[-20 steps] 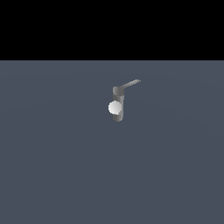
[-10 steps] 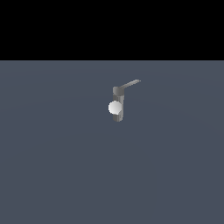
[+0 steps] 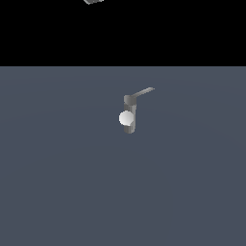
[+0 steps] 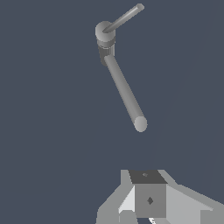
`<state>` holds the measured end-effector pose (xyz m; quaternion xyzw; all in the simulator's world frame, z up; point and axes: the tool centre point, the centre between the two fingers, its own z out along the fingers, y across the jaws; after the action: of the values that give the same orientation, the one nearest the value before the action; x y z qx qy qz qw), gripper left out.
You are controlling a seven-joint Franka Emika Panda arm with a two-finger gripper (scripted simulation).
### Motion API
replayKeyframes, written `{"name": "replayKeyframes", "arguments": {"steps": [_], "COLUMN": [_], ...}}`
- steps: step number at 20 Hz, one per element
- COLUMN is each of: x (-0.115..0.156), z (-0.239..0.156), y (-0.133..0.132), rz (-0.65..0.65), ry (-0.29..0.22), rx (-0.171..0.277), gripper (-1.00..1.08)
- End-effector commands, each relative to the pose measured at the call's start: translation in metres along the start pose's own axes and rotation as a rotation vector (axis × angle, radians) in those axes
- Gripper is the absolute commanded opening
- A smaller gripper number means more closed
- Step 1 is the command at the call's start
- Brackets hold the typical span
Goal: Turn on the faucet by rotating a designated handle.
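The faucet (image 3: 130, 123) is a small grey upright post in the middle of the exterior view, with a pale white ball (image 3: 126, 118) on its front. The handle (image 3: 142, 92), a thin light-grey lever, sticks out from the post's top toward the exterior view's right. In the wrist view I look down on the faucet's cap (image 4: 105, 31), the thin handle (image 4: 124, 17) and a longer round bar (image 4: 124, 92) with a pale end. My gripper (image 4: 149, 205) shows only as grey blocks at the picture's edge, well apart from the faucet. Its jaw state is unclear.
The faucet stands alone on a flat blue-grey floor (image 3: 57, 182). A small grey piece of the arm (image 3: 93, 1) pokes in at the upper edge of the exterior view, against the black background.
A grey piece of the arm has come into the exterior view at its upper edge. The faucet and handle have not moved.
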<state>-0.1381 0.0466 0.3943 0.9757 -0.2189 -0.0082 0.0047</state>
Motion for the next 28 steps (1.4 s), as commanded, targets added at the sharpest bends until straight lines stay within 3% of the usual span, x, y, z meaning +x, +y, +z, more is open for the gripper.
{"name": "replayKeyframes", "arguments": {"steps": [1,15,28], "x": [0.015,0.107,0.209], "z": [0.011,0.073,0.136], "y": [-0.009,-0.039,-0.034], "rz": [0.062,0.402,0.76], "ry": [0.0,0.0,0.004], "rx": [0.003,0.01,0.013], "gripper": [-1.0,-1.0,-1.0]}}
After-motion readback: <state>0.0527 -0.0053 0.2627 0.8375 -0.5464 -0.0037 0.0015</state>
